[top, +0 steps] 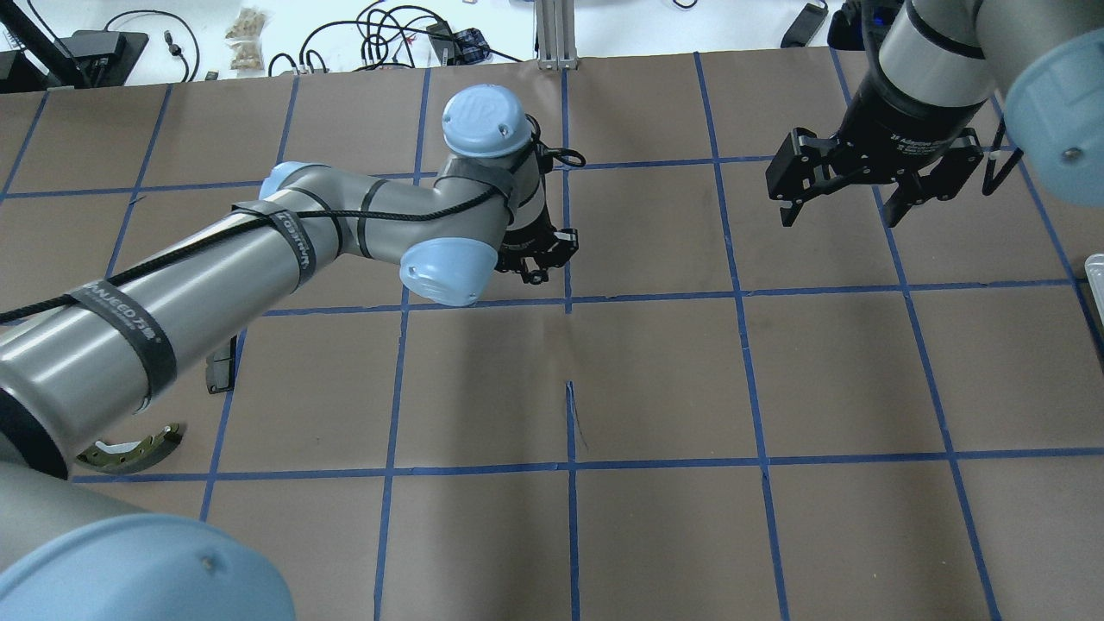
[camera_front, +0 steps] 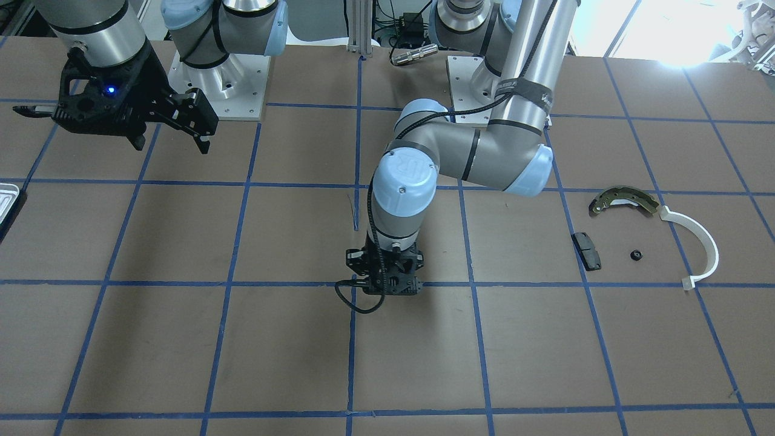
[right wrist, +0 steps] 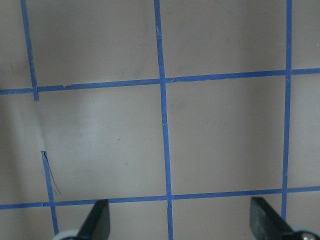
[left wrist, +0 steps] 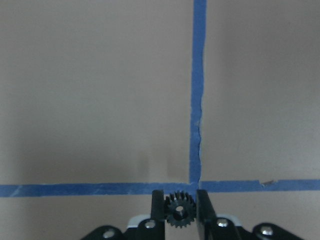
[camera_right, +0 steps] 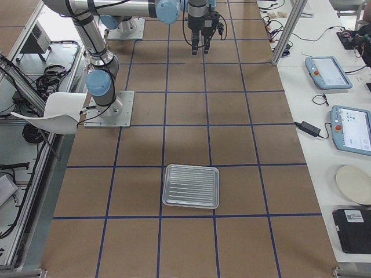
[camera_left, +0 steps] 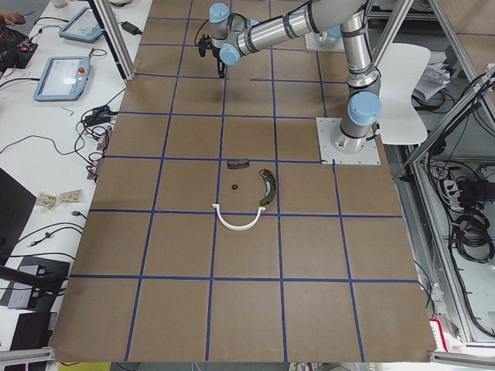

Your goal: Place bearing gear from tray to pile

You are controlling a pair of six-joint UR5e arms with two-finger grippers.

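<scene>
My left gripper hangs close over the middle of the table, shut on a small black bearing gear that shows between its fingers in the left wrist view. The pile lies off to the side: a brass-and-grey brake shoe, a white plastic arc, a black pad and a small black round part. The metal tray lies at the table's other end; only its corner shows in the front view. My right gripper is open and empty, raised above the table.
The brown table is marked with a grid of blue tape lines. The left arm's elbow reaches out between its base and the pile. Cables and tablets lie on the white bench beyond the table's edge.
</scene>
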